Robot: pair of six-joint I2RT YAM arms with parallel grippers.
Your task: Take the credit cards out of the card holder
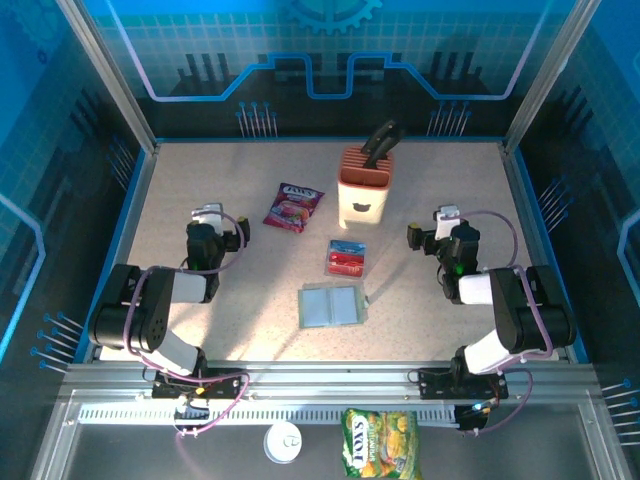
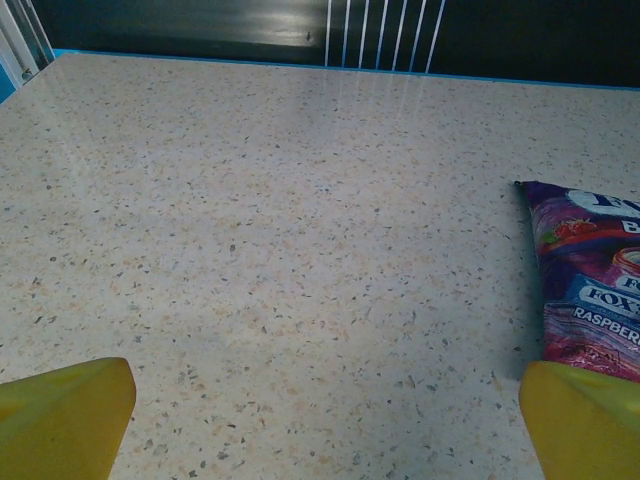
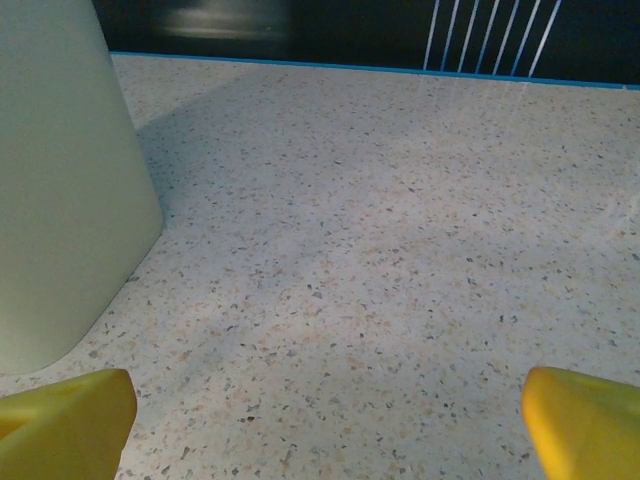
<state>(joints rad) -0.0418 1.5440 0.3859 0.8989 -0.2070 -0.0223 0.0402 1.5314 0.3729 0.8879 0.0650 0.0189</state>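
Yellow-green, the crinkly packet [image 1: 380, 455] lies on the metal ledge in front of the arm bases, with a small white round object [image 1: 285, 441] at its 9 o'clock.

Past the bases, the speckled tabletop [image 1: 250, 320] begins, with bare stone along the near edge on both sides. The card holder [image 1: 330, 306] lies near the middle, opened flat with its pale blue-grey panels up. The credit cards [image 1: 347, 258] sit outside it at its 12 to 1 o'clock, a small red stack with a blue band. A narrow strip of tabletop separates the two.

The left end effector [image 1: 207, 213] rests well off at the holder's 10 o'clock. Its yellow fingers [image 2: 65, 415] are spread wide with nothing between them. The right end effector [image 1: 447, 215] is at 2 o'clock, also gaping and empty.

A purple snack packet [image 1: 293, 206] lies at 11 o'clock from the cards, just off the left fingers' right side in the wrist view. The peach slotted block [image 1: 363, 185] stands upright at the cards' 12 o'clock with a black handle [image 1: 382, 138] poking out of its top. Its pale wall is close on the right end effector's left.

Open stone runs on to the blue rim [image 1: 325, 142] at the far edge. Clear blue walls rise on three sides.
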